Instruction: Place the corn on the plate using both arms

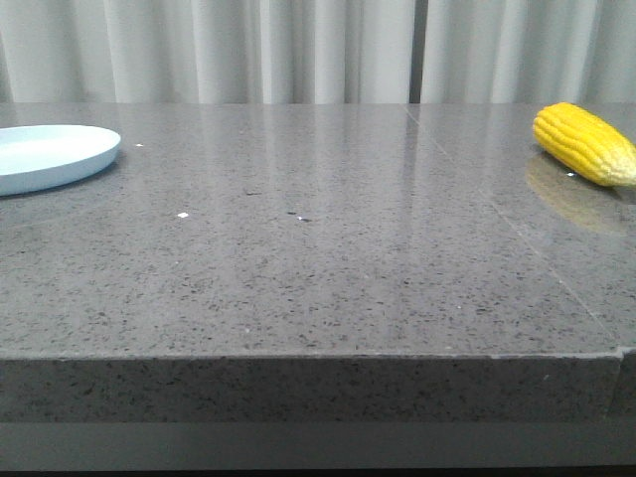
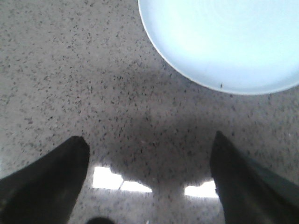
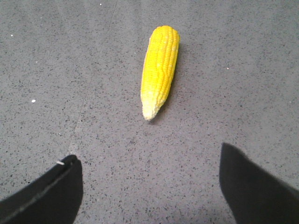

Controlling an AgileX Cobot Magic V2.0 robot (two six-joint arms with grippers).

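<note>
Front view cuts off plate (image 1: 50, 157) at left, corn (image 1: 586, 142) at right — both grippers (image 2: 149, 182) (image 3: 149, 186) spread wide, empty.

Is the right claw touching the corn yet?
Apart. The right wrist view shows bare tabletop between the open right claw and the corn.

Cut off at the picture edges

The plate (image 2: 219, 42), ahead of the left gripper's (image 2: 149, 182) spread jaws, runs out of frame; front view crops the plate (image 1: 50, 157) and the corn's (image 1: 584, 142) tip. Both arms unseen there; right gripper (image 3: 149, 186) shows only fingertips.
</note>
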